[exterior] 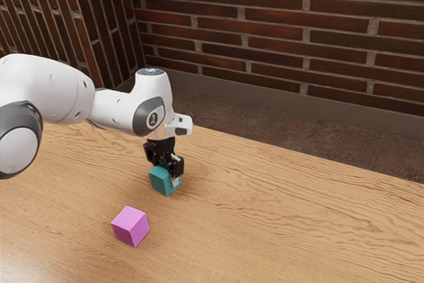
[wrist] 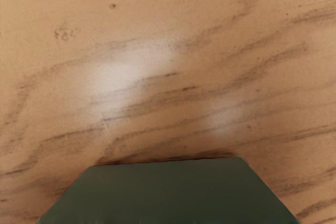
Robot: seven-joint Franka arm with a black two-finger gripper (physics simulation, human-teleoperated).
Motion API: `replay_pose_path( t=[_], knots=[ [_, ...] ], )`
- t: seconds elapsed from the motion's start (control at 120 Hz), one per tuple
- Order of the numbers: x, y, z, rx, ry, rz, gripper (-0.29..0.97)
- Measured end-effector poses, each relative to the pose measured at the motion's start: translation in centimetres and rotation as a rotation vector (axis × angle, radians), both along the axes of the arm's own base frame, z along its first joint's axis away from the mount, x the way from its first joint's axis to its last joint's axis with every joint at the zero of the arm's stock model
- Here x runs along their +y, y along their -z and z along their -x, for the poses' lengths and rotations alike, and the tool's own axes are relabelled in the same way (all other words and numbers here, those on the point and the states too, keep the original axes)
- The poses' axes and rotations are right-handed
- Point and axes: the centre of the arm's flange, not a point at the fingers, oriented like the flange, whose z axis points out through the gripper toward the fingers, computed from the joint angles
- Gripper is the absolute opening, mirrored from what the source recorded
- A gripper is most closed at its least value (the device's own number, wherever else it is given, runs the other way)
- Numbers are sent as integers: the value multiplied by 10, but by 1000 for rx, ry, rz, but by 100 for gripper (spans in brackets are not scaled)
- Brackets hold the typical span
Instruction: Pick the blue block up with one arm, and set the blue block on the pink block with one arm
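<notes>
blue block [exterior: 159, 181]: matte, flat-faced teal cube

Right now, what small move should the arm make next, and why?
Probably a short straight lift, provided the grasp is secure. The end effector is down over the blue block, which seems to rest on the table; the pink block stands apart, with nothing on it.
</notes>
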Motion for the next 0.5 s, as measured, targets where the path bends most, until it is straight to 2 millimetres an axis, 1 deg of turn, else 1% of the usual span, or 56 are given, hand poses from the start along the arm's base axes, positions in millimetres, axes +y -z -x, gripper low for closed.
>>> replay_pose_path(
  t=[0.083,0.15,0.208,0.3,0.367,0.433,0.5],
  knots=[
    [-1,-12,-1,-19,1,2,39],
    [-3,-28,-1,-40,4,6,39],
    [-6,-45,5,-58,6,13,40],
    [-4,-72,29,-72,1,26,39],
    [-3,-91,43,-70,4,18,39],
    [-1,-96,61,-45,-1,13,39],
    [1,-98,79,-19,-11,10,39]
  ],
)
